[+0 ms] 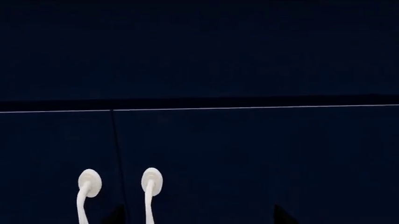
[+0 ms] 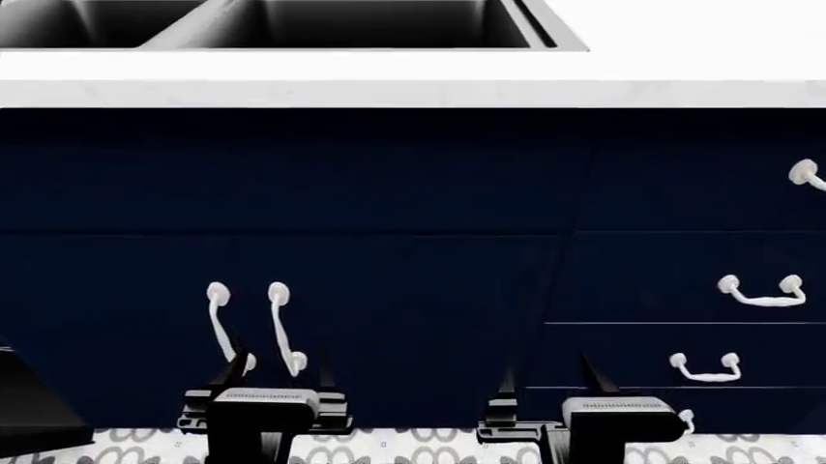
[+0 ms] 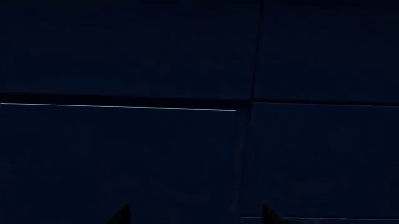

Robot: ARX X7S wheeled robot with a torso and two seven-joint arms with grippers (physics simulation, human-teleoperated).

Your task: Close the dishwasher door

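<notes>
The left gripper (image 2: 279,375) and the right gripper (image 2: 552,379) both point at the navy blue cabinet doors (image 2: 413,290), each with its dark fingers spread apart and holding nothing. Two white twisted handles (image 2: 220,324) hang just ahead of the left gripper. Navy drawers with white handles (image 2: 697,280) lie outward of the right gripper. A corner of the plain black dishwasher door (image 2: 33,406) shows well outward of the left gripper, low over the grey patterned tile floor (image 2: 413,447); its angle cannot be told.
</notes>
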